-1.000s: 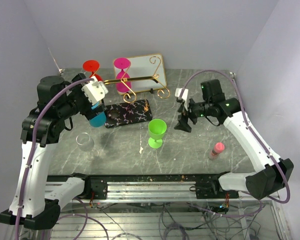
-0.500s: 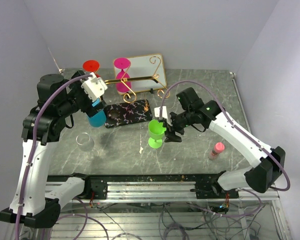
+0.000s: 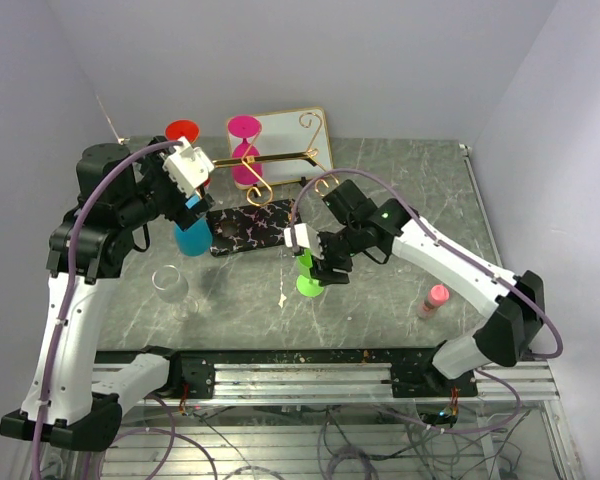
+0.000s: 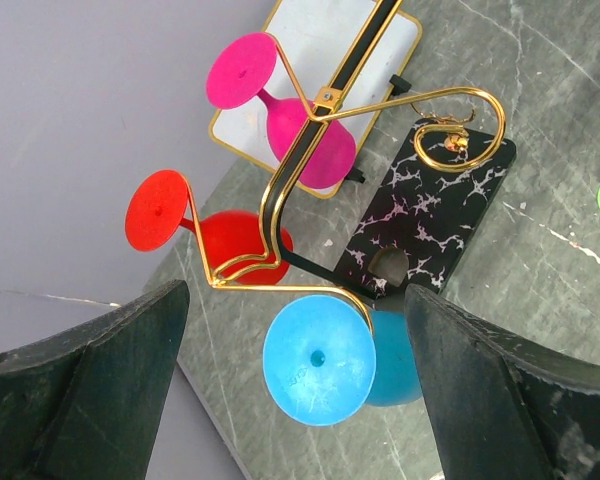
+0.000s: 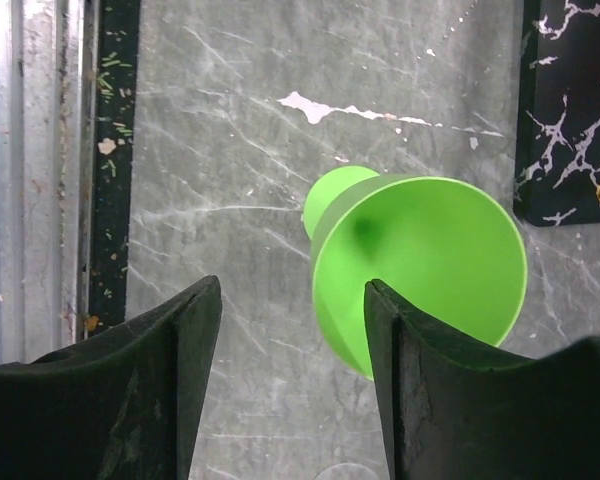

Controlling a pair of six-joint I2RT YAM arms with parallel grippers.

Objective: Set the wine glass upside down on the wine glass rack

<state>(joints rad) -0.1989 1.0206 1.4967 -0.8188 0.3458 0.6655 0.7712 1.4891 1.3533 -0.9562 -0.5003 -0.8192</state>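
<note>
Green plastic wine glass [image 5: 430, 260] stands upright, foot down, about mid-way across the grey marble table [image 3: 230, 310], just in front of the rack's slab. It needs inverting before it can hang.

Right gripper [image 5: 290, 290] is down at bowl height with jaws part open. The bowl sits just ahead of the fingers, offset toward one of them, and I see nothing clamped.

The gold wire wine glass rack [image 4: 300, 150] on its black marbled slab sits toward the table's far edge. Red [image 4: 160, 210], pink [image 4: 242, 70] and blue [image 4: 315, 358] plastic glasses hang on it bowl-down, feet caught on the wire.

Left gripper [image 4: 295, 330] hangs above the blue one, jaws wide and empty, so that glass looks set.

A clear glass [image 3: 170, 285] stands upright near the table's left near edge.
</note>
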